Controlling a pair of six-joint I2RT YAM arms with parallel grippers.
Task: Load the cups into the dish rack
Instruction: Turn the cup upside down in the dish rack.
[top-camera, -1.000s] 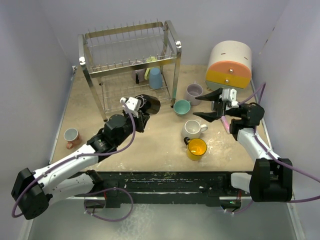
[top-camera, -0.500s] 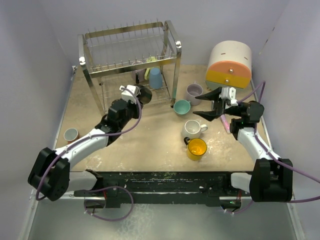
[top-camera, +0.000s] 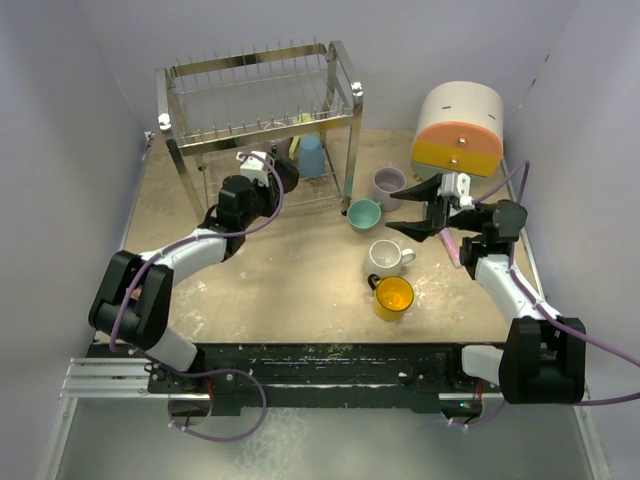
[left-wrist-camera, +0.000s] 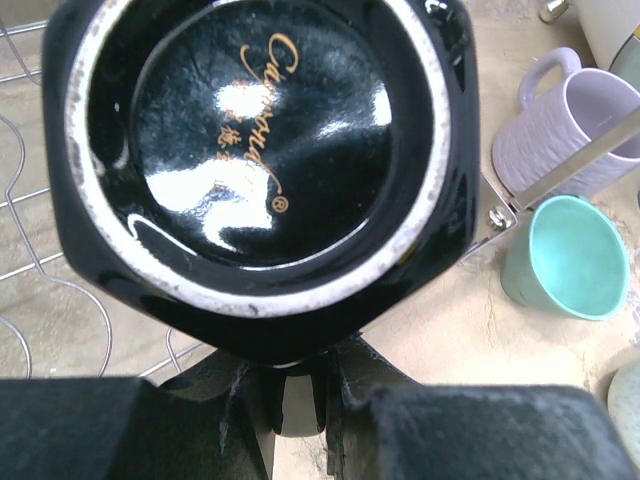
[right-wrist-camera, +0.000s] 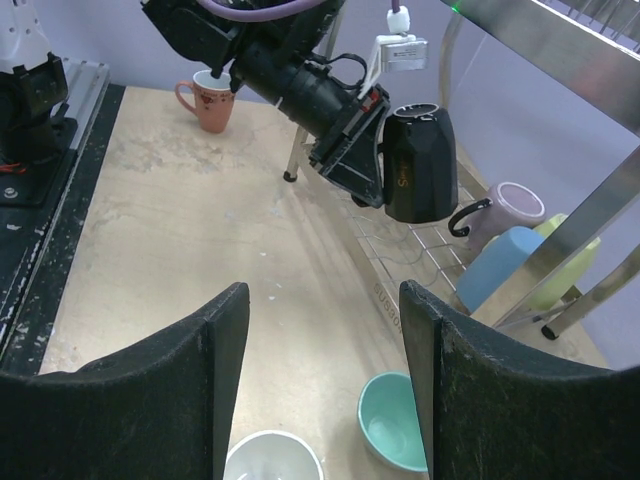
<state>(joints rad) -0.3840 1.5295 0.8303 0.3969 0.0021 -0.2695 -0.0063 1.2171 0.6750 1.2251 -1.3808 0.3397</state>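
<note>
My left gripper (top-camera: 268, 182) is shut on the handle of a black cup (top-camera: 287, 173), held upside down at the front of the dish rack's (top-camera: 258, 112) lower tier. The cup's glossy base (left-wrist-camera: 260, 150) fills the left wrist view, with my fingers (left-wrist-camera: 345, 395) pinching its handle. Blue (top-camera: 312, 156), yellow-green (top-camera: 301, 124) and purple (right-wrist-camera: 510, 208) cups lie in the lower tier. On the table stand lilac (top-camera: 387, 183), teal (top-camera: 363, 214), white (top-camera: 385, 257) and yellow (top-camera: 393, 297) cups. My right gripper (top-camera: 414, 208) hangs open and empty above them, its jaws wide over the teal cup (right-wrist-camera: 395, 435).
A round white, orange and yellow drawer unit (top-camera: 460, 130) stands at the back right. A small pink bar (top-camera: 455, 246) lies under the right arm. A pink cup (right-wrist-camera: 212, 100) stands at the table's left, behind my left arm. A chrome rack leg (left-wrist-camera: 560, 178) passes close to the black cup.
My left arm has carried the black cup down and closer to the rack's lower tier. The right gripper has hardly moved.
</note>
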